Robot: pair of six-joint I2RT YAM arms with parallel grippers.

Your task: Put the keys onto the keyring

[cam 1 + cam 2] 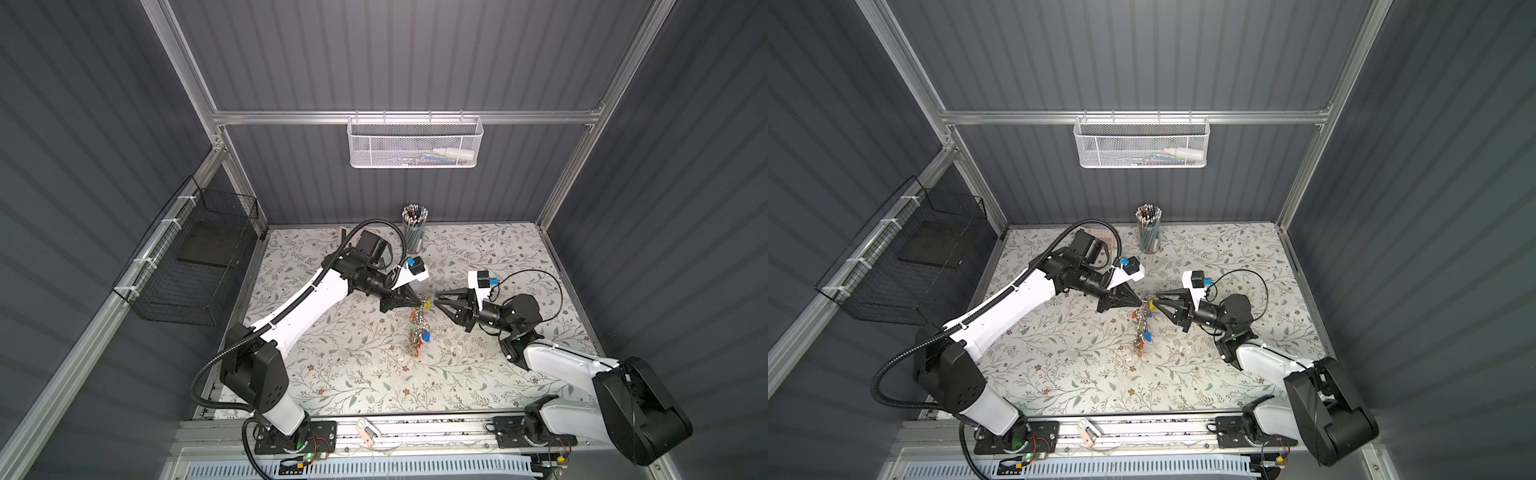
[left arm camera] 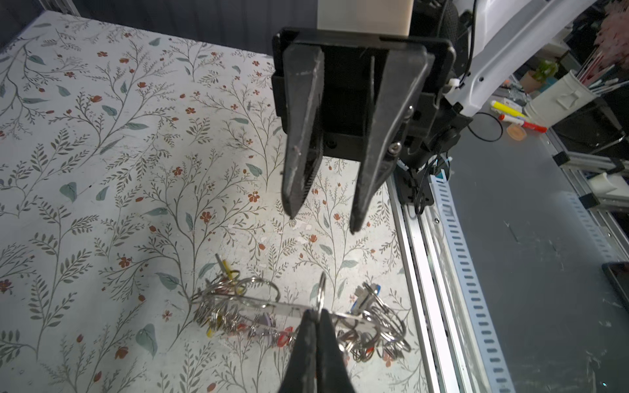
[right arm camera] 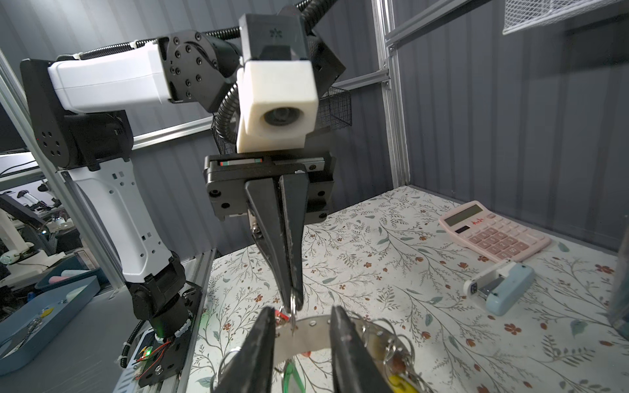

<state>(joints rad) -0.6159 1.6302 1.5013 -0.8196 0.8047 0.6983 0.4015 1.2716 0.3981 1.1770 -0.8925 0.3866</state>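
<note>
Closest to the lens in the right wrist view, the right gripper [image 3: 302,311] shows two matte black wedge fingers spread apart with nothing clamped. The keyring [image 3: 311,326] sits across that gap: a flat grey metal band, curved, with small holes along it.

Facing it, the left gripper [image 3: 293,304] has its long tapered jaws pressed together. At the very tips they pinch a thin silver split ring [image 3: 292,323] that loops over the band's rim.

From the left wrist view the band runs edge-on, and the keys [image 2: 369,337] crowd beneath it as a tangle of shiny wire loops. A yellow tag [image 2: 211,331], a red tag [image 2: 283,340] and a lilac tag [image 2: 264,320] peek out, smooth oblong plastic. A translucent green tag [image 3: 291,372] dangles under the band on the other side.

In both top views the bundle hangs between the two gripper tips, over the middle of the table [image 3: 391,268]. Its surface is pale, printed with leafy sprigs and small rust flowers, and a bit scuffed. Whether the bundle's low end touches that surface, I cannot tell.

Well apart, near the back, lie a pink calculator [image 3: 493,231] and a rounded pale-blue stapler [image 3: 500,289].
</note>
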